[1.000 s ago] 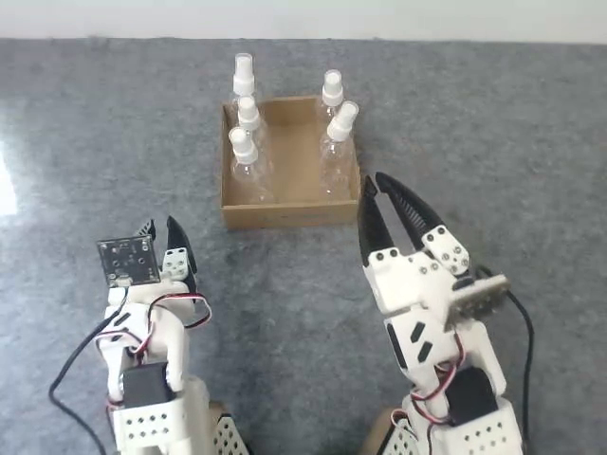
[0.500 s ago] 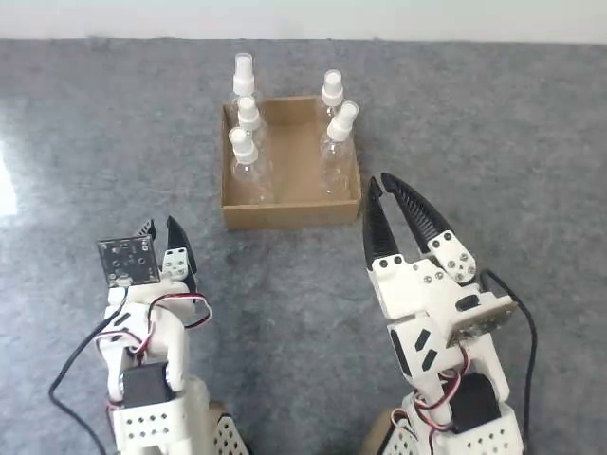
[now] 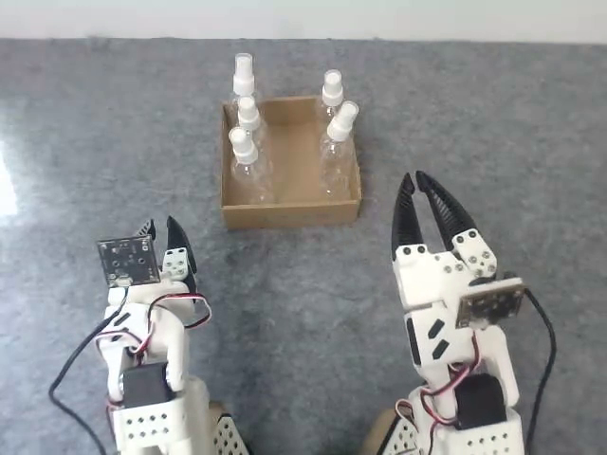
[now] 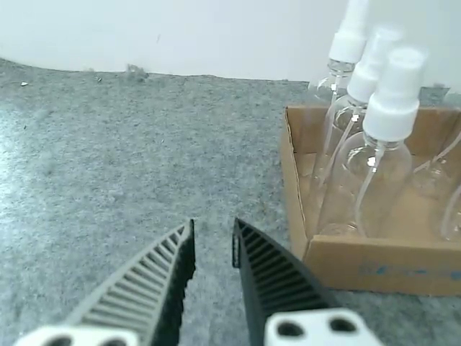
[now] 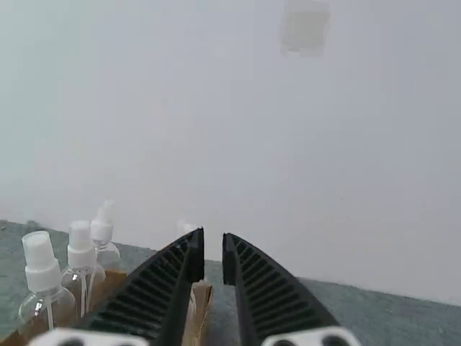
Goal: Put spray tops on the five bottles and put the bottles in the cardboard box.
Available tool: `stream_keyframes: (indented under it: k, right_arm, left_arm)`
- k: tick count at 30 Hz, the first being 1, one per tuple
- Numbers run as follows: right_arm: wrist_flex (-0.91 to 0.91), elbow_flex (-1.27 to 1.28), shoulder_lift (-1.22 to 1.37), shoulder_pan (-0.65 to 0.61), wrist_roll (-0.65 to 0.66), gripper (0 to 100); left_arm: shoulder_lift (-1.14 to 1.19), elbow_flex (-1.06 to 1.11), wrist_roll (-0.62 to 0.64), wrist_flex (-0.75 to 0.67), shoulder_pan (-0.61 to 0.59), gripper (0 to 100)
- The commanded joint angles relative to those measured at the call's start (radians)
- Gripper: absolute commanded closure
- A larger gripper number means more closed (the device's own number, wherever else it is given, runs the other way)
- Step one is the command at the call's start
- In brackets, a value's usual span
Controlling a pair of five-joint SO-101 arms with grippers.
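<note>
The left gripper (image 3: 160, 224) (image 4: 213, 227) sits over the grey mat (image 3: 493, 123), nearer the arms than the cardboard box (image 3: 289, 213) (image 4: 360, 267) and off its left front corner, well apart from it. Its jaws are a little parted, mat showing in the gap, and they hold nothing.

The cardboard box lies open-topped on the mat. Every one of the five bottles carries a white spray top.

- Along the box's left wall, a front-left bottle (image 3: 251, 175) (image 4: 374, 180) stands upright inside.
- A second bottle (image 3: 254, 133) stands just behind it, also inside.
- A far-left bottle (image 3: 244, 76) stands at the far left corner. I cannot tell whether it is inside the box or just behind its far wall.
- Toward the box's right wall, a right-hand bottle (image 3: 334, 156) stands inside, its spray top (image 3: 343, 116) tilted a little.
- A far-right bottle (image 3: 331, 90) stands at the far wall, and again I cannot tell which side of it.

The right gripper (image 3: 413, 180) (image 5: 211, 241) hangs just off the box's right front corner, pointing past its right wall and not touching it. Its jaws are drawn nearly together with a thin slit between them, and nothing is gripped.
</note>
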Motion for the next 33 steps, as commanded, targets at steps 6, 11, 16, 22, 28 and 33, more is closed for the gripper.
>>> stream_keyframes:
  k: [6, 11, 16, 22, 28, 33]
  right_arm:
    - [0.182, -0.061, -0.015, 0.104, 0.008, 98.9]
    - [0.308, -0.061, -0.015, 0.147, 0.008, 98.8]
    - [0.404, -0.034, -0.015, 0.150, 0.014, 98.8]
    - [0.407, 0.106, -0.016, 0.151, 0.014, 98.8]
    - [0.407, 0.193, -0.016, 0.151, 0.014, 98.8]
    - [0.417, 0.252, -0.015, 0.151, 0.014, 98.8]
  left_arm:
    - [-0.015, -0.008, -0.011, -0.025, 0.006, 92]
    - [-0.015, -0.008, -0.011, -0.025, 0.006, 92]
    - [-0.015, -0.008, -0.011, -0.023, 0.006, 92]
    - [-0.015, -0.008, -0.011, -0.023, 0.006, 92]
    - [-0.015, -0.008, -0.011, -0.023, 0.006, 92]
    - [-0.015, -0.008, -0.011, -0.023, 0.006, 92]
